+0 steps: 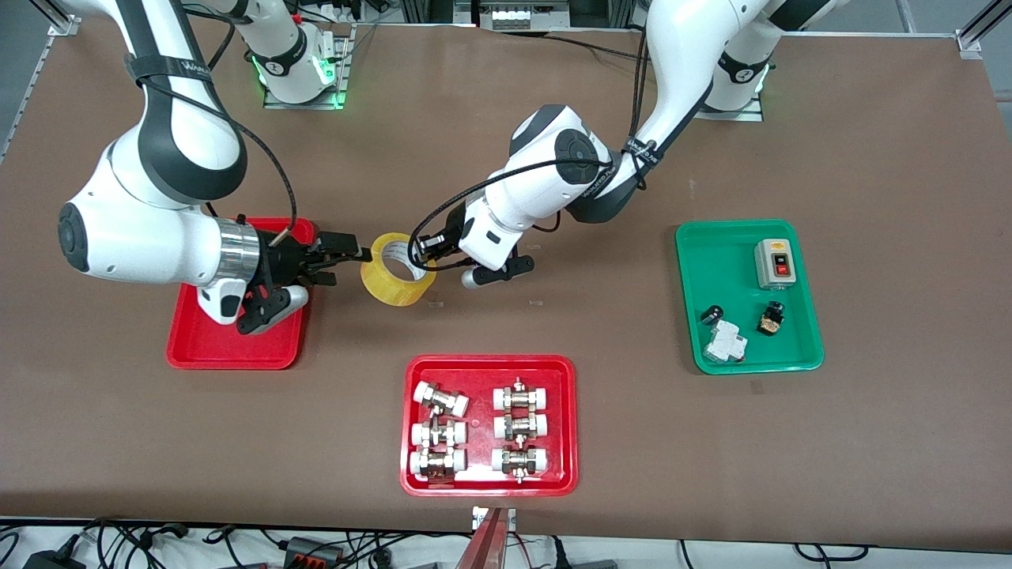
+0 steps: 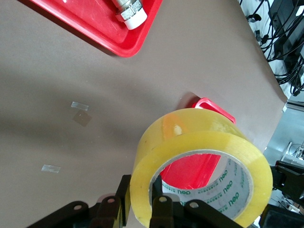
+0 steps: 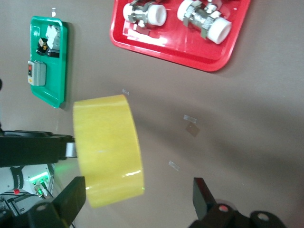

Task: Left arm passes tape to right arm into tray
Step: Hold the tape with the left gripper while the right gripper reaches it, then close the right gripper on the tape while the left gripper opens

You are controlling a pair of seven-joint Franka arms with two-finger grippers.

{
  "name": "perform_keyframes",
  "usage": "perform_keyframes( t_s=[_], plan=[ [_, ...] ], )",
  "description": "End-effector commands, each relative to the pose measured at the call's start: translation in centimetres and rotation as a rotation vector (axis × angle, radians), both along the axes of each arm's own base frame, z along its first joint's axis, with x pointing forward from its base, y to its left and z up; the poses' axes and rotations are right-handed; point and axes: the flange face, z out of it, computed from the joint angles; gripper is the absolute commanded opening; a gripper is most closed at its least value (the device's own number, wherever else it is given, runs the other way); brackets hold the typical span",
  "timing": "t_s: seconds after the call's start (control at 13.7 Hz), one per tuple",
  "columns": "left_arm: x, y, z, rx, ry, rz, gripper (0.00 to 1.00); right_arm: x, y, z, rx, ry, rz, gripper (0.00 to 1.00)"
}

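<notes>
Holding the tape (image 1: 398, 269) in the air over bare table, the left gripper (image 1: 419, 251) is clenched on the roll's wall, 1 finger inside the pale core; in the left wrist view its fingers (image 2: 164, 209) are partly cut off by the frame edge and the roll (image 2: 202, 171) hides much of what lies past it. The left arm (image 1: 553, 170) reaches in from the roll's 2 o'clock. The right gripper (image 1: 336, 261) sits at the roll's 9 o'clock with its jaws spread wide and nothing between them, just short of the tape. The right arm (image 1: 150, 229) covers much of the plain red tray (image 1: 229, 348), which lies under its wrist. At the roll's 5 o'clock, nearer the front camera, a second red tray (image 1: 490, 363) carries 6 pipe fittings (image 1: 519, 431). A green tray (image 1: 747, 237) of electrical parts lies at 3 o'clock; its small pieces are hard to identify.
</notes>
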Motion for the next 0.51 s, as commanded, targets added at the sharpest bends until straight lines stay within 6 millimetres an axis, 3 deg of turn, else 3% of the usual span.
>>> perform_keyframes(
  t_s=[0.0, 0.44],
  plan=[
    [0.3, -0.9, 0.6, -0.034, -0.012, 0.024, 0.07, 0.4, 0.7, 0.2, 0.074, -0.020, 0.024, 1.00],
    [0.6, -0.7, 0.8, -0.040, -0.007, 0.041, 0.07, 0.8, 0.4, -1.3, 0.094, -0.024, 0.047, 1.00]
  ],
)
